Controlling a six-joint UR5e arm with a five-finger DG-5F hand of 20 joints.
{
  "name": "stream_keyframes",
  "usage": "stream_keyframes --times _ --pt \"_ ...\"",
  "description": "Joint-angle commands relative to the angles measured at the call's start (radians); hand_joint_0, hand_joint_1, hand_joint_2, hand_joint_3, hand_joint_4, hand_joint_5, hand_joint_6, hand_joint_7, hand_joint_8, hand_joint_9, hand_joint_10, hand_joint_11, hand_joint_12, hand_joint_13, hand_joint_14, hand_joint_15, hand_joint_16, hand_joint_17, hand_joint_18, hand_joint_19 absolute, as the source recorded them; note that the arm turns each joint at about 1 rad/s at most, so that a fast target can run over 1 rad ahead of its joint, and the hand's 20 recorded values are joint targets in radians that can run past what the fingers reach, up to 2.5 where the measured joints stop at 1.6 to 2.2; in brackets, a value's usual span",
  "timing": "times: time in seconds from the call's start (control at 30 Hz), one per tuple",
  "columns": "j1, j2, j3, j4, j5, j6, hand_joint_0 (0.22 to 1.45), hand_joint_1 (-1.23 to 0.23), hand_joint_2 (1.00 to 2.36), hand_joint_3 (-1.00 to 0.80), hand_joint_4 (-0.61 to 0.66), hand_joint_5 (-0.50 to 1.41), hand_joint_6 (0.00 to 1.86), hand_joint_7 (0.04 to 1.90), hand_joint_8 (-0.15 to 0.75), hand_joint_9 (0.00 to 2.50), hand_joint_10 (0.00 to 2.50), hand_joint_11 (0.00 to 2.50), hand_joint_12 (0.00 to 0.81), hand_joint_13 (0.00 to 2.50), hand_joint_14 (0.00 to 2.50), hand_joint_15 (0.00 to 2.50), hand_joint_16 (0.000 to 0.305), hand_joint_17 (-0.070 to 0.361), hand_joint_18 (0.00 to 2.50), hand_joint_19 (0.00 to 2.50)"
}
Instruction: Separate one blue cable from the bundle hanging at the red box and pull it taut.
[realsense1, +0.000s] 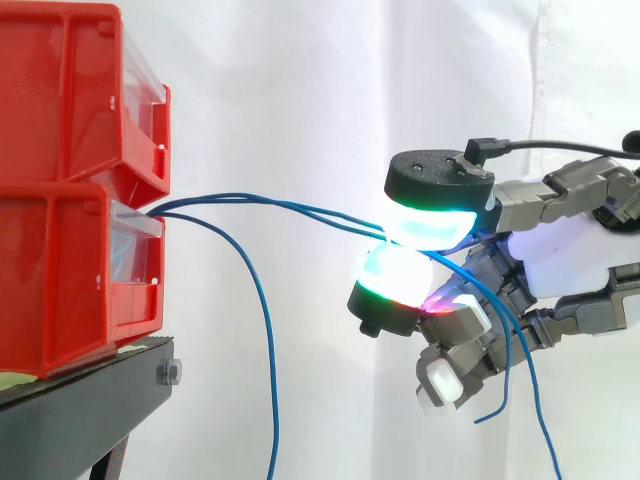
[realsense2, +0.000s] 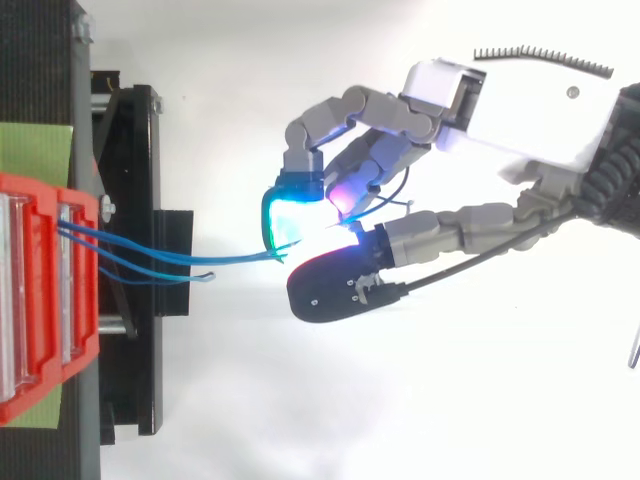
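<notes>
Blue cables come out of the front of the lower red bin (realsense1: 70, 270) (realsense2: 40, 290). Two strands (realsense1: 290, 208) (realsense2: 150, 255) run almost level to the right, slightly arched, and end between two glowing pads (realsense1: 430, 225) of my hand (realsense1: 570, 250) (realsense2: 520, 110). The hand is shut on these two strands, pinching them between its thumb and a finger. Their loose ends (realsense1: 535, 400) hang down behind the pinch. A third blue cable (realsense1: 265, 330) leaves the bin and drops freely, apart from the hand.
A second red bin (realsense1: 70, 90) is stacked on the lower one. Both rest on a black stand (realsense1: 90, 420) (realsense2: 130, 200) at the left. A green sheet (realsense2: 35, 150) lies under the bins. A white curtain hangs behind.
</notes>
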Motion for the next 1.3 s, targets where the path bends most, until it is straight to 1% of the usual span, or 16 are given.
stream_keyframes --times 0.0,0.03,0.07,0.13,0.27,0.33,0.43,0.57,0.6,0.63,0.67,0.8,0.9,1.03,1.2,1.27 --pt "-0.001 0.000 -0.001 0.000 -0.001 0.000 0.72 -0.86 1.02 -0.30 0.02 -0.21 0.91 1.24 0.284 1.04 0.03 1.25 0.385 0.73 0.03 0.69 0.052 0.117 0.53 0.49" --pt "0.000 0.000 0.001 0.000 -0.001 0.000 0.73 -0.86 1.02 -0.32 0.02 -0.21 0.91 1.22 0.276 1.03 0.03 1.24 0.384 0.73 0.03 0.69 0.052 0.117 0.53 0.50" --pt "-0.001 0.000 0.001 0.000 -0.001 0.000 0.75 -0.86 1.01 -0.40 0.03 -0.21 0.91 1.18 0.275 1.02 0.03 1.25 0.382 0.72 0.03 0.68 0.052 0.117 0.52 0.48" --pt "0.000 0.000 0.001 0.000 -0.001 0.000 0.77 -0.87 1.00 -0.50 0.03 -0.21 0.90 1.19 0.270 1.02 0.03 1.24 0.379 0.72 0.03 0.68 0.052 0.117 0.52 0.47" --pt "-0.001 0.000 -0.001 0.000 -0.004 0.000 0.77 -0.89 1.00 -0.50 0.03 -0.21 0.89 1.15 0.273 1.02 0.02 1.24 0.371 0.71 0.03 0.65 0.052 0.117 0.53 0.44" --pt "-0.003 0.002 0.001 0.000 -0.004 0.000 0.76 -0.89 1.00 -0.50 0.05 -0.20 0.89 1.13 0.265 1.02 0.03 1.24 0.373 0.71 0.03 0.65 0.052 0.117 0.53 0.44" --pt "-0.004 0.000 0.001 -0.006 -0.004 0.002 0.73 -0.91 1.00 -0.50 0.07 -0.20 0.88 1.15 0.265 1.02 0.03 1.24 0.372 0.71 0.03 0.64 0.052 0.116 0.53 0.44" --pt "-0.009 0.000 0.001 -0.015 -0.004 0.005 0.64 -0.89 1.00 -0.50 0.09 -0.19 0.88 1.12 0.268 1.02 0.03 1.24 0.374 0.70 0.03 0.64 0.051 0.115 0.52 0.46" --pt "-0.009 0.002 0.001 -0.015 -0.005 0.005 0.58 -0.85 1.00 -0.50 0.11 -0.19 0.87 1.13 0.277 1.02 0.03 1.24 0.383 0.69 0.02 0.65 0.052 0.117 0.51 0.48" --pt "-0.009 0.002 0.001 -0.015 -0.004 0.005 0.55 -0.84 1.00 -0.50 0.11 -0.19 0.87 1.12 0.283 1.03 0.03 1.23 0.386 0.70 0.02 0.64 0.053 0.119 0.51 0.47" --pt "-0.009 0.002 -0.001 -0.015 -0.004 0.005 0.52 -0.79 1.00 -0.50 0.12 -0.19 0.87 1.11 0.296 1.04 0.02 1.22 0.397 0.70 0.02 0.63 0.055 0.124 0.52 0.49" --pt "-0.015 0.002 -0.001 -0.015 -0.007 0.002 0.49 -0.69 1.00 -0.50 0.13 -0.19 0.86 1.09 0.317 1.07 0.02 1.22 0.413 0.71 0.02 0.65 0.058 0.130 0.53 0.50" --pt "-0.015 0.002 -0.001 -0.015 -0.008 0.000 0.50 -0.65 1.00 -0.50 0.13 -0.19 0.86 1.09 0.311 1.07 0.02 1.22 0.413 0.72 0.02 0.65 0.057 0.128 0.53 0.51" --pt "-0.015 0.002 -0.001 -0.015 -0.008 0.000 0.60 -0.63 1.00 -0.50 0.11 -0.19 0.85 1.14 0.288 1.06 0.03 1.22 0.389 0.70 0.03 0.65 0.052 0.118 0.50 0.52" --pt "-0.015 0.002 0.001 -0.015 -0.008 0.000 0.63 -0.73 1.01 -0.36 0.09 -0.19 0.85 1.24 0.287 1.06 0.03 1.23 0.389 0.70 0.03 0.66 0.052 0.118 0.50 0.52" --pt "-0.015 0.002 -0.001 -0.015 -0.008 0.000 0.64 -0.75 1.02 -0.33 0.08 -0.19 0.86 1.24 0.287 1.06 0.03 1.24 0.390 0.70 0.03 0.65 0.052 0.118 0.50 0.52"
